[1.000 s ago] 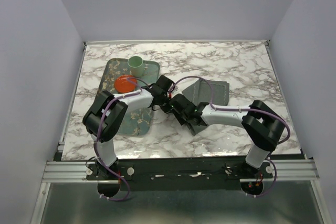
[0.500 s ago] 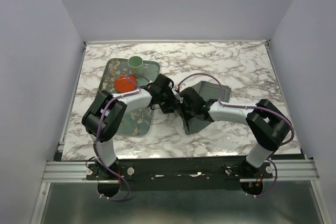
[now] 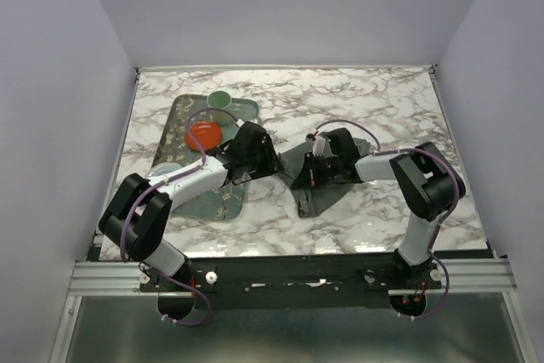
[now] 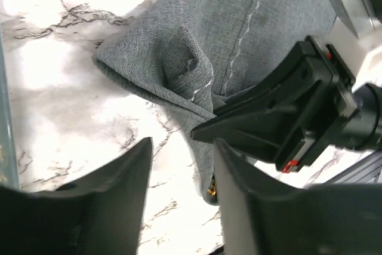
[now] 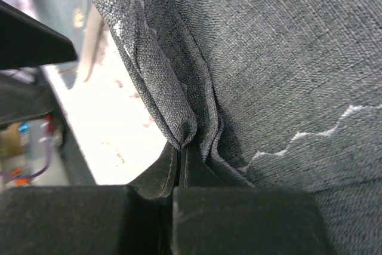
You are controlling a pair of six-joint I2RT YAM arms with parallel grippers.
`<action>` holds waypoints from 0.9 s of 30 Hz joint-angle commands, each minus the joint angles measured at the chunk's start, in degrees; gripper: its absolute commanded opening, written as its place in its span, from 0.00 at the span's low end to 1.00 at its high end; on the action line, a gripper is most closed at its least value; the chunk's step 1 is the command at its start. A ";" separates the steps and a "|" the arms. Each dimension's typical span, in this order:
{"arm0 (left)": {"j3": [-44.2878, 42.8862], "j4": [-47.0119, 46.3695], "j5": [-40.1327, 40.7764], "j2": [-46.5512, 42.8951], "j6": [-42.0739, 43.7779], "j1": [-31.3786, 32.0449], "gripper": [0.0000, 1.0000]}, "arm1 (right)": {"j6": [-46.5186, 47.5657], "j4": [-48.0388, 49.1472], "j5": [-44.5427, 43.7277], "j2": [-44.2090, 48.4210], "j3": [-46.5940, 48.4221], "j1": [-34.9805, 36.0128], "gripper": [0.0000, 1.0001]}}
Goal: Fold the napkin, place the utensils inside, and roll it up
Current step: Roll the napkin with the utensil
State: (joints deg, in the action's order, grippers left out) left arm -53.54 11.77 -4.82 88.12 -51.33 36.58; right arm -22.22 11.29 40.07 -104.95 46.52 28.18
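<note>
right gripper [image 5: 181,158] pinches napkin [image 5: 280,46] fold | left gripper [image 4: 182,147] fingers apart, empty | risk: thin pinch may slip, fold opens

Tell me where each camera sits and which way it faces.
Top external: above and behind the bases, looking down on the table, both arms, the tray and the napkin.
Left wrist: on the left arm, looking past its open left gripper at the napkin and the right gripper.
Right wrist: on the right arm, close on the fold its shut fingers pinch.
Shared: all three show the napkin.
</note>
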 commanded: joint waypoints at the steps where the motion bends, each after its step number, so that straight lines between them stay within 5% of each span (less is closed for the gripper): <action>1: 3.70 -7.55 -1.76 -0.23 3.26 1.21 0.38 | -1.16 -1.27 9.23 -5.96 -3.37 -2.60 0.00; 13: 2.39 -19.15 -8.45 8.82 0.18 2.88 0.13 | -1.51 0.49 11.60 -10.63 -2.84 -4.45 0.00; 27: 4.84 -23.01 -5.12 16.29 -1.31 2.97 0.06 | -0.64 -3.81 10.11 -7.38 -1.70 -4.45 0.08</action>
State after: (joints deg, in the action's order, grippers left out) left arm -50.19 -8.62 -12.36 101.41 -52.12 39.40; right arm -25.76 17.26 55.75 -111.72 45.76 23.40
